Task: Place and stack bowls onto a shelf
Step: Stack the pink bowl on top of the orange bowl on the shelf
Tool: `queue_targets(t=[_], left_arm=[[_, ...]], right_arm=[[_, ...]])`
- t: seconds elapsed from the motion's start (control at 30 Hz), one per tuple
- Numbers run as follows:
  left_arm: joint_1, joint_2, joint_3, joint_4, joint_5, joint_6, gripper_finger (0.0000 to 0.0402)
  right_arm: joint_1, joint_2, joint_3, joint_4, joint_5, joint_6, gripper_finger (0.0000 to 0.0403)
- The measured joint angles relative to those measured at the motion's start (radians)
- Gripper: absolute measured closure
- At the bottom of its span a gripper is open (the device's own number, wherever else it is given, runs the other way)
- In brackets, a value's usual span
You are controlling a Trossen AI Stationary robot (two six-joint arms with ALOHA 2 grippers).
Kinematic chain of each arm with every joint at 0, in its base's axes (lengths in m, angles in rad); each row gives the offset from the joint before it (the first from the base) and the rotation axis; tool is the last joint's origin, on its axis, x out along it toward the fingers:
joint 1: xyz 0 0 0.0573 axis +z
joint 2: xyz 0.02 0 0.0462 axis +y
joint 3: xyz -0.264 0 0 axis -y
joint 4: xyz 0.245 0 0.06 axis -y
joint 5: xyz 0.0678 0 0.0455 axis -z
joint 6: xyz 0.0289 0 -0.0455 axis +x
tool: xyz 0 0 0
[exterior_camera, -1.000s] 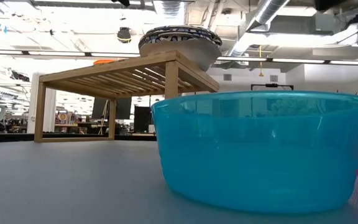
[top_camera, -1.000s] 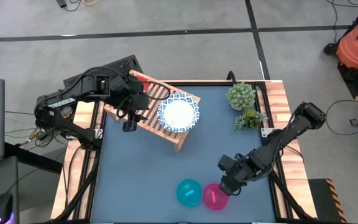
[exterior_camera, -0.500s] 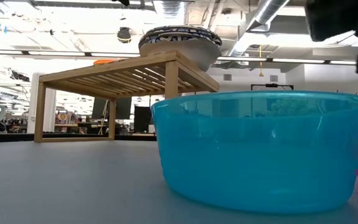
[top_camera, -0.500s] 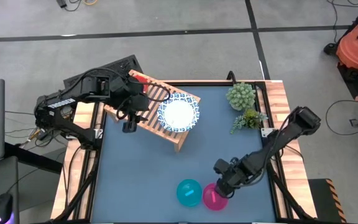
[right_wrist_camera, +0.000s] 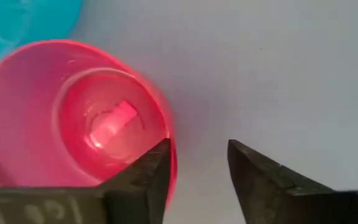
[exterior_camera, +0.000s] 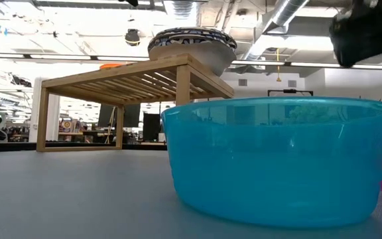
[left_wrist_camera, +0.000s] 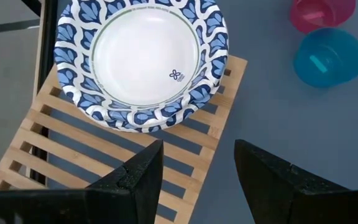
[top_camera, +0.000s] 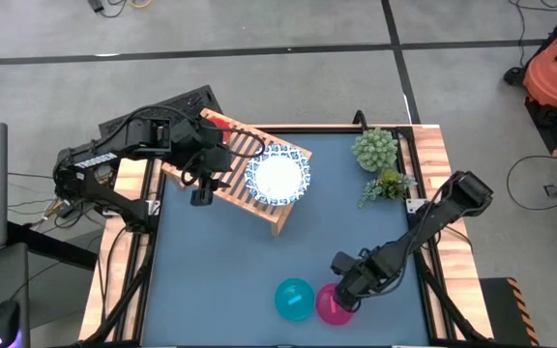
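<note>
Now the right gripper (right_wrist_camera: 196, 180) has dropped onto the magenta bowl (right_wrist_camera: 73, 115), fingers apart straddling its near rim (grasp imminent); left gripper (left_wrist_camera: 194, 177) idles open over the shelf (left_wrist_camera: 185, 168).

The blue-grey table (top_camera: 230, 271) carries the wooden slatted shelf (top_camera: 235, 179) at its far left with a blue-rimmed white bowl (top_camera: 278, 175) on top, two green plants (top_camera: 375, 150) far right, and teal (top_camera: 294, 299) and magenta (top_camera: 329, 307) bowls touching at the near edge.

I see a blue-rimmed white bowl (top_camera: 278, 175) upright on the slatted wooden shelf (top_camera: 235, 145); teal bowl (top_camera: 294, 299) and magenta bowl (top_camera: 331, 306) touch, upright on the counter.
</note>
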Motion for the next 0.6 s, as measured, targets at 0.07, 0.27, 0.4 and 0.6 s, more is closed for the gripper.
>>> queue_targets(t=[0.07, 0.27, 0.4, 0.6], left_arm=[[0.000, 0.000, 0.000, 0.000, 0.000, -0.007, 0.0219], [0.000, 0.000, 0.000, 0.000, 0.000, -0.008, 0.0219], [0.000, 0.000, 0.000, 0.001, 0.000, -0.002, 0.0219], [-0.006, 0.000, 0.000, 0.019, 0.003, 0.039, 0.0219]], right_arm=[[0.000, 0.017, -0.002, -0.004, -0.007, -0.002, 0.0242], [-0.012, 0.033, -0.002, -0.020, -0.069, -0.009, 0.0330], [-0.028, -0.011, 0.004, -0.069, -0.069, 0.009, 0.0382], [-0.073, -0.124, 0.083, -0.279, -0.054, -0.012, 0.0380]])
